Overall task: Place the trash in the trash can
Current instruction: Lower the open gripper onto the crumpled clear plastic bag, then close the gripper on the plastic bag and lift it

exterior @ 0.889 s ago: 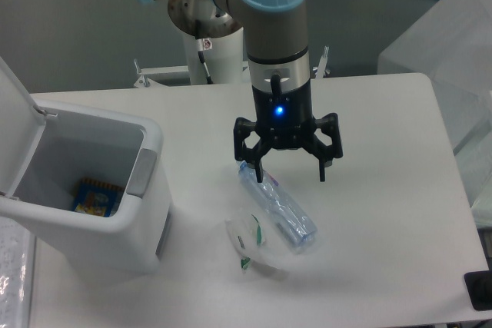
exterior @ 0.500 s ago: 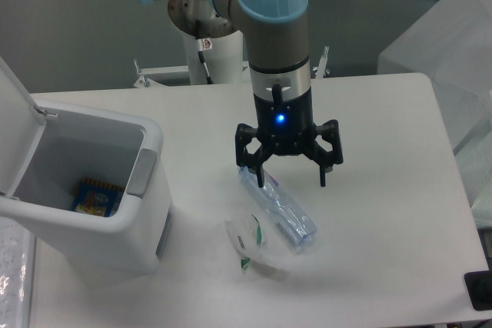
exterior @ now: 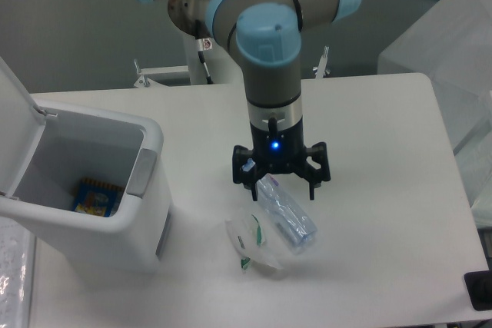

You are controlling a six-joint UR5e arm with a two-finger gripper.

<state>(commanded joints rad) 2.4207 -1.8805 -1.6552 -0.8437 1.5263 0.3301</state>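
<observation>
A crushed clear plastic bottle [exterior: 287, 218] lies on the white table [exterior: 384, 151], pointing toward the lower right. Beside its lower end rests a clear plastic wrapper with green print [exterior: 250, 242]. My gripper [exterior: 280, 187] hangs open directly over the bottle's upper end, one finger on each side of it, still well above the table. The trash can [exterior: 115, 213] stands at the left edge with its lid [exterior: 11, 128] swung open; a blue and yellow packet [exterior: 98, 197] lies at its bottom.
A translucent plastic cover [exterior: 453, 59] rises past the table's right edge. A dark object [exterior: 480, 289] sits at the lower right corner. The arm's base post [exterior: 204, 55] stands behind the table.
The gripper has come down, so its open fingers now hang above the bottle's upper end. The bottle, wrapper and bin have not moved.
</observation>
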